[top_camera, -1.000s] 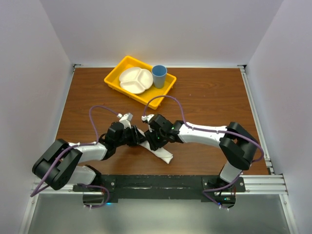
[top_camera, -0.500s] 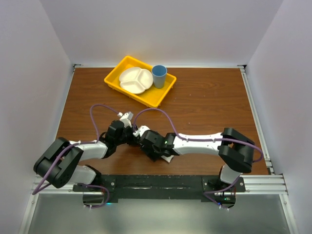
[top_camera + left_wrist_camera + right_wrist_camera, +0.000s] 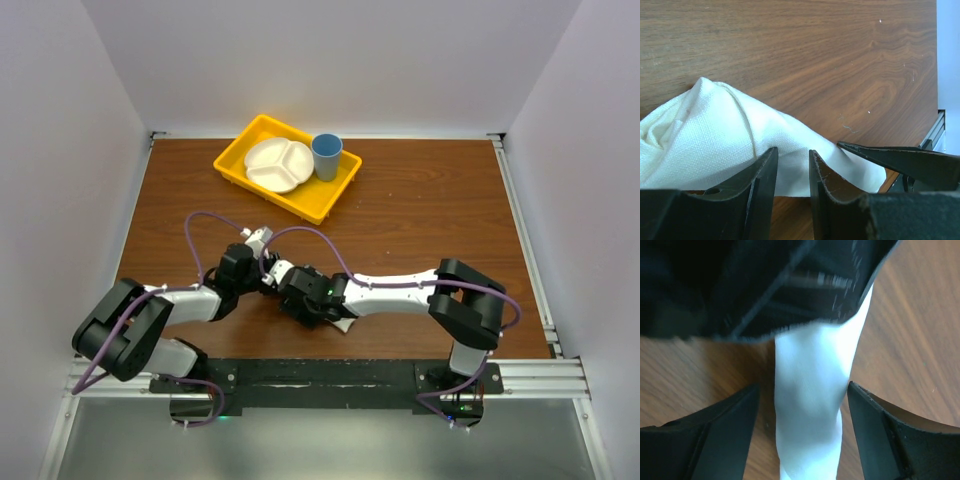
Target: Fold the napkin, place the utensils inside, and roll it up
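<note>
**A:** Where do we have the napkin (image 3: 810, 410)?

**B:** On the table (image 3: 840, 60) near our bases, between the two arms and well apart from the yellow tray (image 3: 224, 160). It lies as a narrow white bundle that looks wound on itself. The knife is not in sight, so we judge it is either inside the roll or hidden by our arms.

**A:** And our hands?

**B:** The right gripper (image 3: 800, 389) has its fingers wide apart, one on each side of the roll, clamping nothing. The left gripper (image 3: 792, 152) shows only a narrow gap between its fingers, with the tips at the cloth's edge. We cannot tell whether it pinches a fold.

**A:** How will it handle?

**B:** Light, thin and soft, with no stiffness of its own. We expect it to sag and loosen wherever nothing presses on it. If the knife is inside, it would give the only stiff line, and it could slide out of an open end.

**A:** So where do we take hold?

**B:** Across the middle of the roll, over all the layers, not at a loose corner
</note>
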